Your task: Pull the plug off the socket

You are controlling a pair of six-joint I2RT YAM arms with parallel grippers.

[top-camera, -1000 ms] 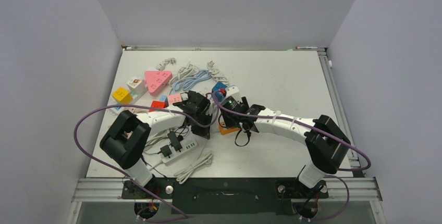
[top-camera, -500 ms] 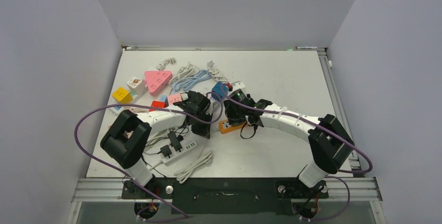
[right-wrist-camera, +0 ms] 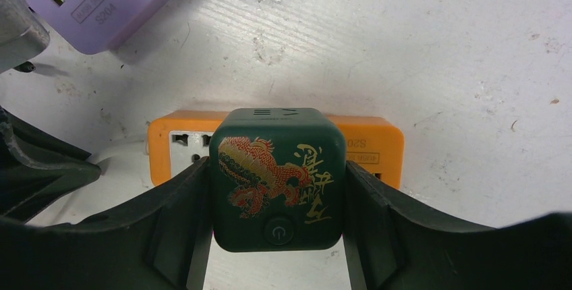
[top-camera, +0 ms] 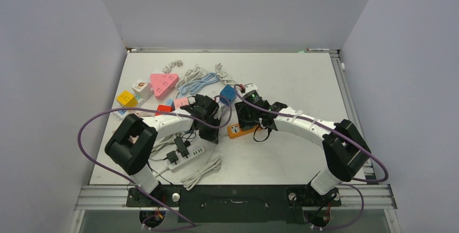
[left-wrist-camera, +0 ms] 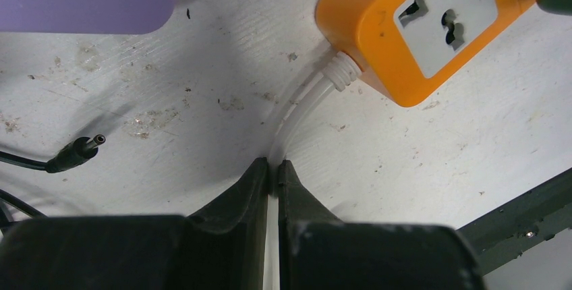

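The plug (right-wrist-camera: 276, 199) sits on the socket strip (right-wrist-camera: 375, 143), between the right gripper (right-wrist-camera: 276, 168) jaws. The strip's cable (left-wrist-camera: 305, 96) crosses the desk (left-wrist-camera: 438, 155) into the left gripper (left-wrist-camera: 273, 175). A 2nd strip (right-wrist-camera: 101, 0) lies nearby.

Fingers (right-wrist-camera: 168, 226) grip green plug (right-wrist-camera: 276, 179) — orange socket (right-wrist-camera: 378, 143) behind.

Matt green plastic plug (right-wrist-camera: 276, 168), smooth orange plastic socket (right-wrist-camera: 374, 135)
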